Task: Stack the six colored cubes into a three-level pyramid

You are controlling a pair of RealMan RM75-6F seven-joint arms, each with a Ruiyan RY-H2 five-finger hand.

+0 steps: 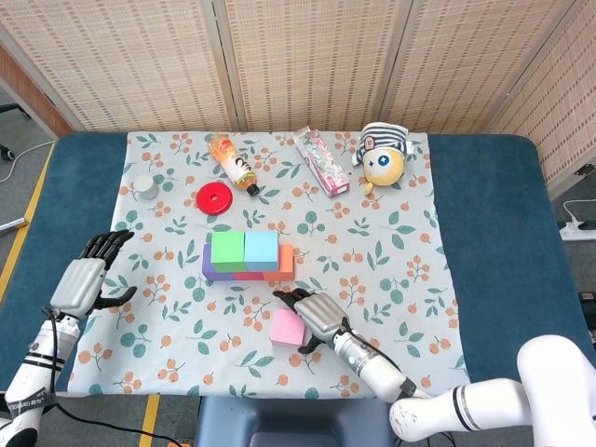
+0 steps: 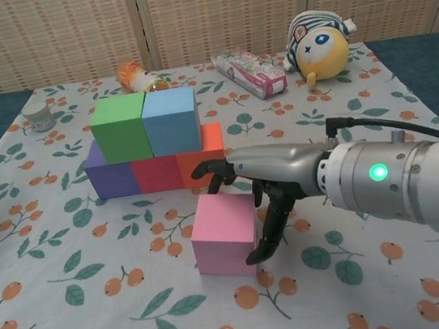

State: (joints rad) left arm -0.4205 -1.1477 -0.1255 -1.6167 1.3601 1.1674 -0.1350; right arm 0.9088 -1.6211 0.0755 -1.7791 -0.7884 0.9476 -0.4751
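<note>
Floral tablecloth (image 1: 391, 251), square pink cube (image 2: 222, 231), right hand (image 2: 259, 187)

High head view, low chest close-up.

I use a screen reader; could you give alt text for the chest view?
The right hand reaches over a pink cube, fingers spread around it. Behind stands a purple, red and orange row topped by green and blue cubes.
</note>
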